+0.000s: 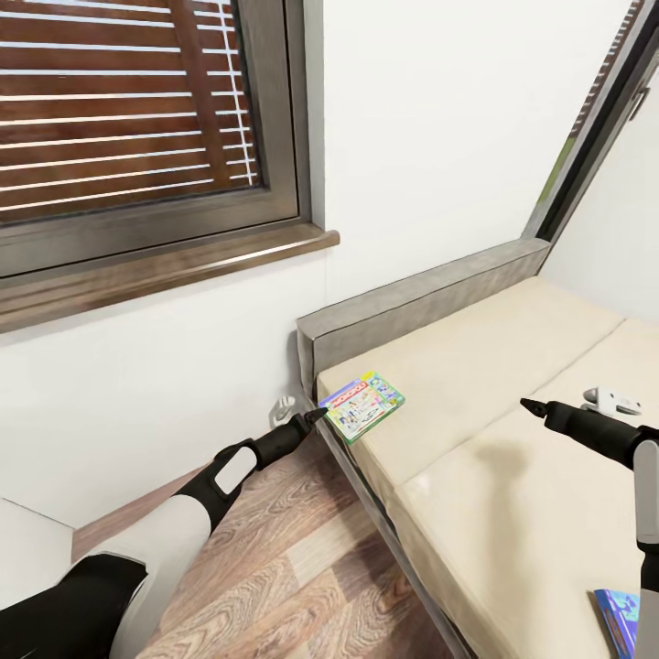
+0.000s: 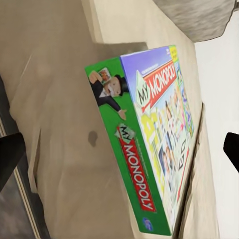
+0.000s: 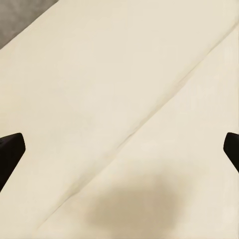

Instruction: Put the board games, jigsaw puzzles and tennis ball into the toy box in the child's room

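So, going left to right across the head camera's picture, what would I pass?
Window → left gripper → Monopoly board game → right gripper → blue board game at the bed's near edge.

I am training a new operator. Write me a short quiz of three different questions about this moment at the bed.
1. True or false: the Monopoly box lies at the bed's corner near the headboard.
2. Which gripper is nearest that box? A) left gripper B) right gripper
3. Fill in: the right gripper hovers over the beige ____.

Key: 1 true; 2 A; 3 mattress.
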{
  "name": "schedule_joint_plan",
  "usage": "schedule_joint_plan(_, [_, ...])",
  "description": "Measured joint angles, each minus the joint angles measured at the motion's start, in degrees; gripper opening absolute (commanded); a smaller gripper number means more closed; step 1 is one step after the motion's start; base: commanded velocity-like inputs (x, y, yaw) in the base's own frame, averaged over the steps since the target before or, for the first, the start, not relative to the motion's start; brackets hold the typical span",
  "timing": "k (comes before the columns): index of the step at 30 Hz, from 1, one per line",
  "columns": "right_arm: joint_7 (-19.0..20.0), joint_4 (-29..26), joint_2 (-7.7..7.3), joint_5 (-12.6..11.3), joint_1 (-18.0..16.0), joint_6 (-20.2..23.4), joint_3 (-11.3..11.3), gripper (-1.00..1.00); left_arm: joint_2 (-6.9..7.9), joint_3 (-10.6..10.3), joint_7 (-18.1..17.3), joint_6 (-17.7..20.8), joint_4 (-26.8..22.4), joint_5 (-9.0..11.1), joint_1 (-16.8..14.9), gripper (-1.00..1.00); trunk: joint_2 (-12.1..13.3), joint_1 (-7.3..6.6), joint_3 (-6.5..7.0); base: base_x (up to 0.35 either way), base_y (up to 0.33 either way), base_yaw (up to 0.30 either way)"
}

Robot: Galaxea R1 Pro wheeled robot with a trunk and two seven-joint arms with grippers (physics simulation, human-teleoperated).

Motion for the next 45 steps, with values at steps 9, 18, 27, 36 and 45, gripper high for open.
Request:
schedule_joint_plan(9, [0.0,0.0,-0.2,0.0,0.0,0.1,0.0,1.0,-0.01,0.0,-0.1,0.0,0.0,0.0,0.1,1.0,0.0,0.0,0.0,0.0,0.0,-0.005])
schedule_joint_plan(18, [0.0,0.0,-0.25,0.0,0.0,0.2,0.0,1.0,-0.01,0.0,-0.1,0.0,0.0,-0.1,0.1,1.0,0.0,0.0,0.0,0.0,0.0,-0.001])
schedule_joint_plan(27, [0.0,0.0,-0.26,0.0,0.0,0.2,0.0,1.0,0.04,0.0,-0.1,-0.1,0.0,-0.1,0.1,1.0,0.0,0.0,0.0,0.0,0.0,-0.067])
schedule_joint_plan(36, [0.0,0.0,-0.27,0.0,0.0,0.3,0.0,1.0,0.06,0.0,-0.1,-0.1,0.1,0.0,0.1,1.0,0.0,0.0,0.0,0.0,0.0,-0.079])
schedule_joint_plan(45, [0.0,0.0,-0.27,0.0,0.0,0.3,0.0,1.0,0.07,0.0,-0.1,-0.1,0.1,0.0,0.1,1.0,0.0,0.0,0.0,0.0,0.0,-0.023])
